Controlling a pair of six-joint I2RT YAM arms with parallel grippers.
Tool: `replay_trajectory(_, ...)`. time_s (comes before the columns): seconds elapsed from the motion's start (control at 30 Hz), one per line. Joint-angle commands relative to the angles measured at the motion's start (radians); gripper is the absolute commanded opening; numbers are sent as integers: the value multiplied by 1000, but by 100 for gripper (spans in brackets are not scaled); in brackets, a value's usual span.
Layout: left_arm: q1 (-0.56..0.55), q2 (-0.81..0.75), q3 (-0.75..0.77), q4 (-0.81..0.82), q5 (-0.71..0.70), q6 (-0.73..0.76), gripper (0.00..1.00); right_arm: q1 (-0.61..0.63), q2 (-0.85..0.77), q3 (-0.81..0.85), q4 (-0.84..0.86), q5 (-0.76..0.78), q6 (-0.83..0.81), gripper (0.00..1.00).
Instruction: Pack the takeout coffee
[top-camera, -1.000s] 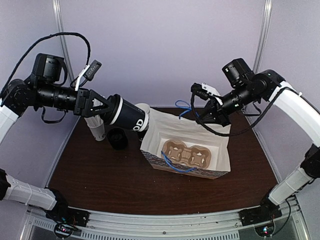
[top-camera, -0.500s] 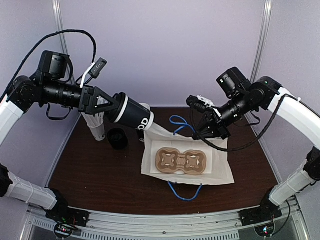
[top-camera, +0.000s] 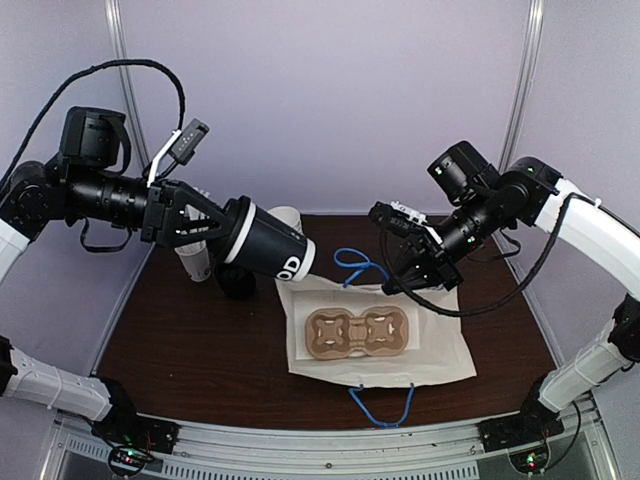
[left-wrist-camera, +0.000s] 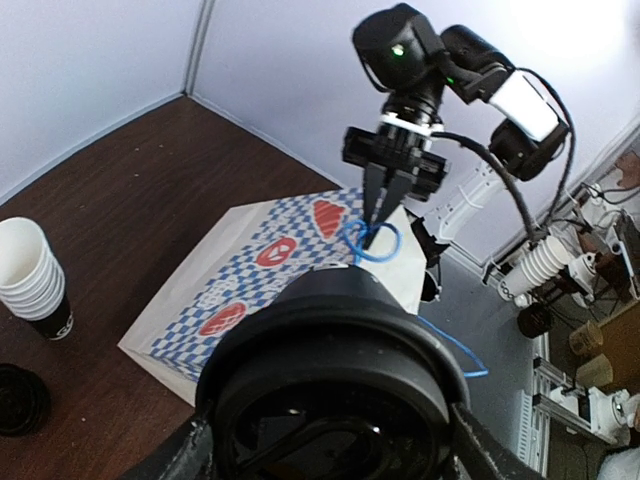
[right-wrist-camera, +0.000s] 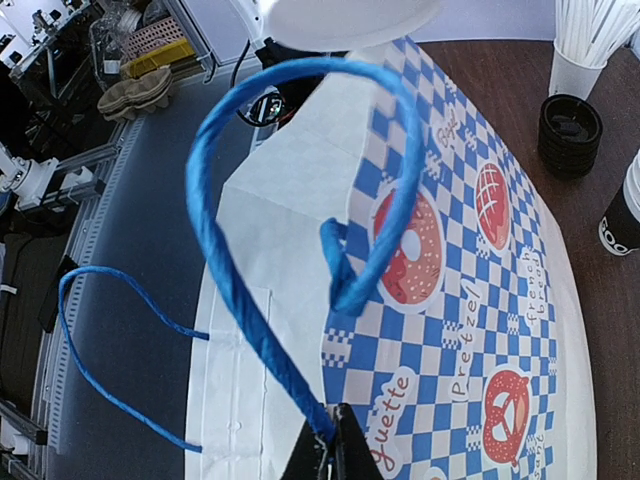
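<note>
My left gripper (top-camera: 222, 232) is shut on the takeout coffee (top-camera: 268, 250), a cup with a black lower body and a black dome lid, and holds it on its side in the air left of the bag. The lid (left-wrist-camera: 335, 400) fills the bottom middle of the left wrist view. The white paper bag (top-camera: 440, 345) with a blue checked outside (left-wrist-camera: 270, 260) is tipped over with its mouth open, with a brown cup carrier (top-camera: 358, 333) inside. My right gripper (top-camera: 405, 272) is shut on the bag's far blue handle (right-wrist-camera: 230, 290) and holds it up. The near blue handle (top-camera: 382, 405) lies loose.
A stack of lidless white cups (left-wrist-camera: 30, 275), a stack of black lids (top-camera: 237, 282) and a white cup of white sticks (right-wrist-camera: 590, 40) stand at the back left of the brown table (top-camera: 180, 350). The booth walls are close behind.
The bag has tipped, and its mouth now faces up and lies wider. My right gripper has moved toward the near side with the handle. My left gripper has carried the coffee a little right and down.
</note>
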Motion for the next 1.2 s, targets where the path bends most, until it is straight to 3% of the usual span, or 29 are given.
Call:
replay_trajectory(0.0,-124,46,72,9,-63,30,46,0,-6,11,36,66,48,1)
replay_trajectory(0.17,-276,199,223,-116,-192,122,45,-22,19,38,84,115,110,1)
replay_trajectory(0.3,-320,302,302,-197,-258,167,44,-25,28,32,114,144,140,1)
replay_trajectory(0.33,-343,353,350,-261,-334,215,44,-35,35,30,134,178,153,6)
replay_trajectory(0.7,-354,562,525,-419,-530,353,42,-77,67,56,166,194,175,7)
replay_trajectory(0.77,-354,584,542,-420,-530,363,42,-87,61,62,162,208,169,15)
replay_trajectory(0.93,-353,622,555,-420,-571,379,41,-164,18,98,136,249,150,44)
replay_trajectory(1.17,-326,692,615,-415,-572,395,40,-188,-64,83,62,200,51,58)
